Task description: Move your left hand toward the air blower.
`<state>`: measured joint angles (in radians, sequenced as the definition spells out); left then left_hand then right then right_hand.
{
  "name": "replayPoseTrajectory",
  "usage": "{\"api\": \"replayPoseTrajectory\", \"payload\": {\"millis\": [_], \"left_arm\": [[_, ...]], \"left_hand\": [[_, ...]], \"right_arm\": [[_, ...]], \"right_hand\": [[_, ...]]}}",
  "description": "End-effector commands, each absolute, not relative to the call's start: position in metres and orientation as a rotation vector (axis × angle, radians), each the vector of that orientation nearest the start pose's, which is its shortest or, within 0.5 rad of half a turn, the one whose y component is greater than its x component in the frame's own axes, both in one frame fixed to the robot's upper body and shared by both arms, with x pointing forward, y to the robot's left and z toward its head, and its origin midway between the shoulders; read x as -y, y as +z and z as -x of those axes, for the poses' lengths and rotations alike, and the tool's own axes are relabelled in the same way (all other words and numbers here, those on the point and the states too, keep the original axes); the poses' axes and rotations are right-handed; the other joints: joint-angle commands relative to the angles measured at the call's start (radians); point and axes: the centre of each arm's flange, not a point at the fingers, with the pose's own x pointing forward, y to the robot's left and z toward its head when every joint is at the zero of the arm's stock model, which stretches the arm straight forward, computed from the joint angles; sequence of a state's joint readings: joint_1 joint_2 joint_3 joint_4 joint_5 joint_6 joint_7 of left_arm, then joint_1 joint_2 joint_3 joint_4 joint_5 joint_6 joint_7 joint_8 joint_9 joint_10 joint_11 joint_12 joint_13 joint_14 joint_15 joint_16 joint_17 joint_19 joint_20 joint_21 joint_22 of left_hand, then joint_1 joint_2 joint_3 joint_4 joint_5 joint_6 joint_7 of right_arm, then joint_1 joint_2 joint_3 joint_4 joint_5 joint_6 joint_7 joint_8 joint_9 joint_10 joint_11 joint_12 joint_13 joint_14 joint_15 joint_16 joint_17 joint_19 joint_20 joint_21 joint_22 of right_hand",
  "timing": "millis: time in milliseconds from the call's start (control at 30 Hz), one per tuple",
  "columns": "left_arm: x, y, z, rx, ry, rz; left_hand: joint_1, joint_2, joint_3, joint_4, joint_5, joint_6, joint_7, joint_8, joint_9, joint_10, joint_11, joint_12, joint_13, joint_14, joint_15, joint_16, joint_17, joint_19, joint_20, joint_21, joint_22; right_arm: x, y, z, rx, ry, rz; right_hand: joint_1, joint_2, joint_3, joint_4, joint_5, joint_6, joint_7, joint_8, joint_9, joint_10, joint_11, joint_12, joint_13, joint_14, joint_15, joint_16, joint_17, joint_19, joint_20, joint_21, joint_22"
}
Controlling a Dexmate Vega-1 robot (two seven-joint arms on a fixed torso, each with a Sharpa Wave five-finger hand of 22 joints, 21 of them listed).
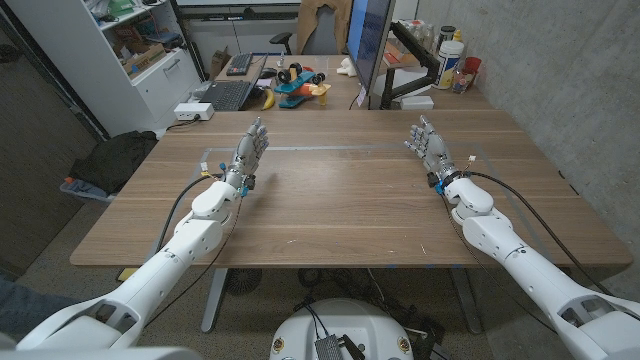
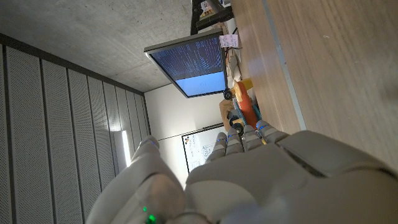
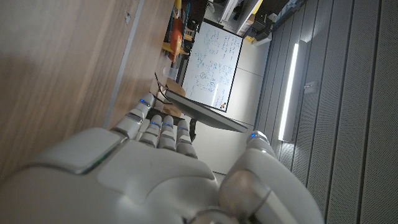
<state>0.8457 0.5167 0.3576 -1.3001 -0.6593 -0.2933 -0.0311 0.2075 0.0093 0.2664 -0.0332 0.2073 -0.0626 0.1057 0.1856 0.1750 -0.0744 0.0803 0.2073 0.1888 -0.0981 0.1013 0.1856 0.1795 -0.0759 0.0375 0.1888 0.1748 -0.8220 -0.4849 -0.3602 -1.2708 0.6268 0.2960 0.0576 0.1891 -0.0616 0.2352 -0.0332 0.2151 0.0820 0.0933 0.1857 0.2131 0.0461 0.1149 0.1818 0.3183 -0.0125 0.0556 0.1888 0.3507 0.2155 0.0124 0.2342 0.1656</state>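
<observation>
Air blower nowhere identifiable on or beyond the counter. Left hand near counter's far edge, fingers extended, holding nothing; right hand likewise. Approach apparently not begun.

I see the wooden table with a pale tape line across its far part. Behind it, on a second desk, I see a laptop, a white box, a banana and a colourful toy. A dark monitor stands there. A black bag lies on the floor at the left.
</observation>
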Motion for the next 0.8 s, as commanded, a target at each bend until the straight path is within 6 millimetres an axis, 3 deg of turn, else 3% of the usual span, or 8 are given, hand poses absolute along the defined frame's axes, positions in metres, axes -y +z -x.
{"api": "replayPoseTrajectory", "payload": {"millis": [33, 800], "left_arm": [[-0.306, -0.026, -0.65, 0.594, -0.192, 0.051], [-0.315, -0.018, -0.63, 0.626, -0.184, 0.013]], "left_hand": [[0.011, 0.003, 0.008, 0.0, 0.005, 0.002, 0.007, 0.006, 0.003, 0.002, 0.004, 0.004, 0.005, -0.004, 0.002, 0.005, 0.004, -0.008, 0.0, 0.005, 0.002], [0.013, 0.007, 0.008, -0.004, 0.003, 0.005, 0.005, 0.005, 0.004, 0.004, 0.003, 0.004, 0.005, -0.003, 0.001, 0.005, 0.004, -0.01, 0.005, 0.005, 0.002]], "right_arm": [[0.283, -0.015, -0.66, 0.624, 0.23, -0.028], [0.283, -0.016, -0.663, 0.624, 0.225, -0.03]], "right_hand": [[0.007, 0.002, 0.005, 0.0, 0.006, 0.001, 0.007, 0.007, 0.003, 0.0, 0.007, 0.007, 0.0, 0.0, 0.009, 0.007, 0.001, 0.006, 0.001, 0.005, 0.005], [0.006, 0.005, 0.004, 0.0, 0.007, 0.001, 0.005, 0.007, -0.003, 0.0, 0.007, 0.007, -0.012, 0.001, 0.01, 0.007, -0.007, 0.008, 0.001, 0.0, 0.005]]}}
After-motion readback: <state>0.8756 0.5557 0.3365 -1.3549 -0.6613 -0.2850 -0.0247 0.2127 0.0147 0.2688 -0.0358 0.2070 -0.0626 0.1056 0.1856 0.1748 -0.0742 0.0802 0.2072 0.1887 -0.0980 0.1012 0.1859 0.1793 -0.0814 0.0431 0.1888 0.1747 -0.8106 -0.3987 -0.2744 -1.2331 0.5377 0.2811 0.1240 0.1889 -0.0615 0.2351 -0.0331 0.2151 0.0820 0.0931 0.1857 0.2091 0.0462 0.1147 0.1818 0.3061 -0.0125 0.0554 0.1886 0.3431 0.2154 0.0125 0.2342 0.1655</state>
